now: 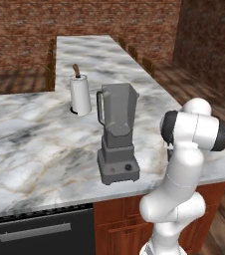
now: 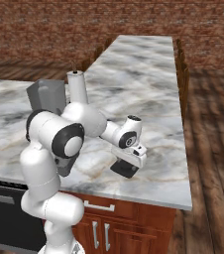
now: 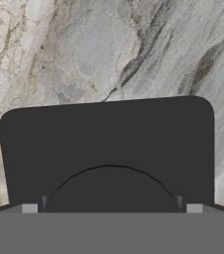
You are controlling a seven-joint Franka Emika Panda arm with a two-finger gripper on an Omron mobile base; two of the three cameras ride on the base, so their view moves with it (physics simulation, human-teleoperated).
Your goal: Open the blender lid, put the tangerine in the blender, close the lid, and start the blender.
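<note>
The grey blender (image 1: pixel 117 134) stands on the marble counter near its front edge, its jar open at the top with no cap on it. In the right base view its jar (image 2: pixel 47 96) shows partly behind my arm. The dark blender lid (image 2: pixel 122 171) lies flat on the counter to the right of the blender, near the front edge. My gripper (image 2: pixel 127 164) points down right over it, open. In the hand view the lid (image 3: pixel 109 134) is very close, and my gripper (image 3: pixel 111 208) has its fingertips (image 3: pixel 29 208) spread above the lid's darker centre. The tangerine is out of view.
A white paper-towel roll (image 1: pixel 80 95) stands behind the blender, also seen as the roll (image 2: pixel 77 87) in the right base view. The marble counter (image 1: pixel 30 144) runs left and away to the back. Its front edge (image 2: pixel 148 196) lies just beyond the lid.
</note>
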